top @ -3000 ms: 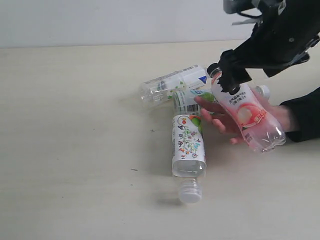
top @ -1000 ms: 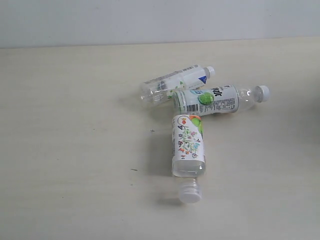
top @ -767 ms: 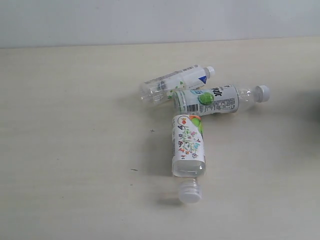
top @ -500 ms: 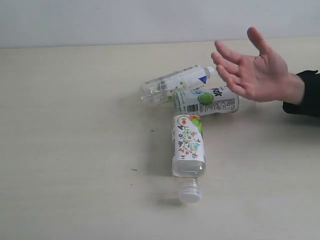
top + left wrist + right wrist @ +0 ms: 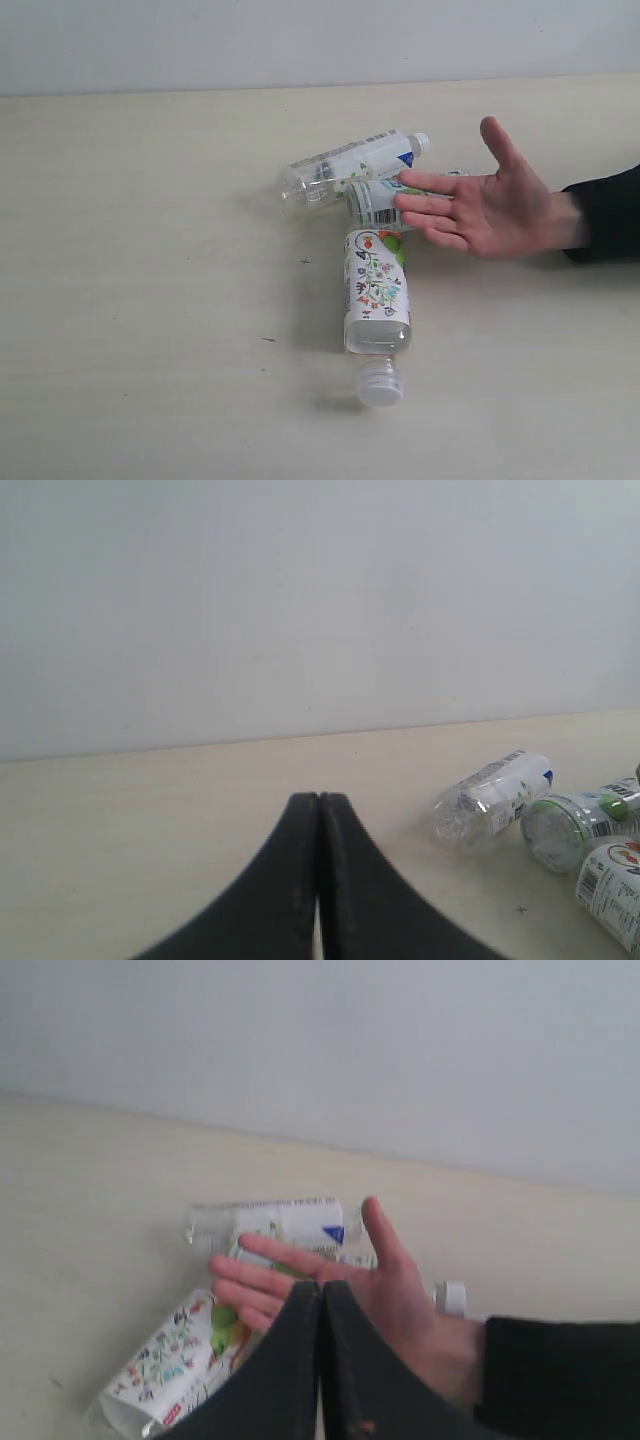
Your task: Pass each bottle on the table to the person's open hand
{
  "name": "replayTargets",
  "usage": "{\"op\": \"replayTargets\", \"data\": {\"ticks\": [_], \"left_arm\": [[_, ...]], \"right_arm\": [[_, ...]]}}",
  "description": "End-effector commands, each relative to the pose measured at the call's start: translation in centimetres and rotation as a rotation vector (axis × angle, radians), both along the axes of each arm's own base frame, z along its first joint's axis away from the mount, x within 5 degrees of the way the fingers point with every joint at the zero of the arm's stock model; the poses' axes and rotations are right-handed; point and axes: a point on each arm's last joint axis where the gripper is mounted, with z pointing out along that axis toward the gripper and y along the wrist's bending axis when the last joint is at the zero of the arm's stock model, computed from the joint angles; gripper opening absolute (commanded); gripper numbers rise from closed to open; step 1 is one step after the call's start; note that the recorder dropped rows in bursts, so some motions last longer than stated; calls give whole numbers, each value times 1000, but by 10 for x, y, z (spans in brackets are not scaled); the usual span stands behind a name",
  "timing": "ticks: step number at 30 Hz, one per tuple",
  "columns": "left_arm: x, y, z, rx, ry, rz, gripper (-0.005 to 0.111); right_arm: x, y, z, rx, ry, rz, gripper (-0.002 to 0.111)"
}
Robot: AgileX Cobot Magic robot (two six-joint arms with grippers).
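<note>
Three bottles lie on the table. The slim white-label bottle is farthest back. The green-dot-label bottle lies just in front of it, mostly hidden behind the person's open hand. The hand reaches in palm up from the right, on a black sleeve. The floral-label bottle points its white cap at the front edge. Neither gripper shows in the exterior view. My left gripper is shut and empty, well away from the slim bottle. My right gripper is shut and empty, drawn back from the hand.
A pale wall runs behind the table's far edge. The black sleeve lies along the right side. Bare tabletop spreads to the left of the bottles and in front of them.
Three seconds ago my right gripper held a pink bottle over the hand; both then left the view. The open hand has come back from the right and lowered over the green-dot bottle.
</note>
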Motion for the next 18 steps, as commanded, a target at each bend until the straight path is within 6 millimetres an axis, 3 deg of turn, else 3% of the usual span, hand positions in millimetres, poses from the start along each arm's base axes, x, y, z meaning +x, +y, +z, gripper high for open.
{"op": "replayTargets", "data": {"ticks": [1,7,18], "left_arm": [[0,0,-1,-6,4,4,0],[0,0,-1,-6,4,4,0],[0,0,-1,-6,4,4,0]], "right_arm": [[24,11,2,-85,202,-16,0],[48,28,-3,-139,380,12,0],[63,32,-10,-269,369,9,0]]}}
